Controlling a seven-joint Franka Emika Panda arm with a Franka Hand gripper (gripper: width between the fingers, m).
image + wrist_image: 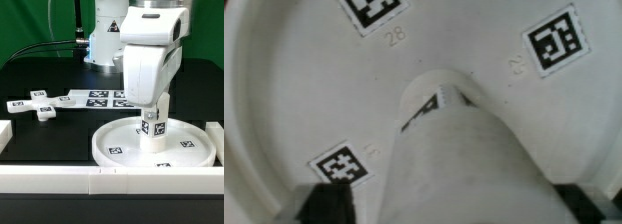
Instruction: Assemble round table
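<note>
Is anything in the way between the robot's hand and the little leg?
Nothing visible. The gripper is down around the leg, which stands upright in the middle of the round disc. Its fingers are still closing on either side of the leg.

White leg (153, 130) upright on rimmed disc (125, 135)

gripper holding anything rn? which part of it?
The gripper is still closing around the short cylindrical leg, at its upper end. The leg's lower end stands at the centre of the round disc.
</note>
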